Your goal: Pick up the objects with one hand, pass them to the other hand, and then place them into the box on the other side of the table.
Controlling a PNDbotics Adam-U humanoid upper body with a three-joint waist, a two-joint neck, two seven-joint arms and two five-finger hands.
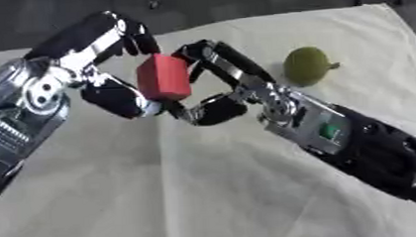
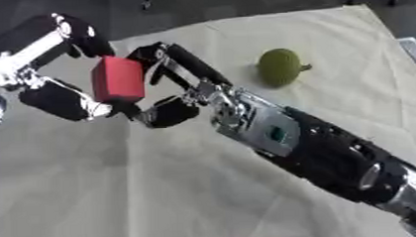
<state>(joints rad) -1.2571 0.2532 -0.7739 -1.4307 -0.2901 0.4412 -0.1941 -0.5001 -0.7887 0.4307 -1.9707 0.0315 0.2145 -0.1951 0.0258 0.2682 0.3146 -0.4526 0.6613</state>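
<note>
between both hands (image 1: pixel 115 94) (image 1: pixel 214 75) — red block (image 1: pixel 164 77), boxy, plain-faced — pinched.

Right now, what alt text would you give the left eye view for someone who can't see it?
Two black-and-silver robot hands meet over a cloth-covered table, the left hand and right hand both curled around a red block. A green fruit lies beyond them on the cloth.

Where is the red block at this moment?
The red block is off the cloth-covered table, upper left in both views, held between the left hand and right hand, left of the green fruit.
</note>
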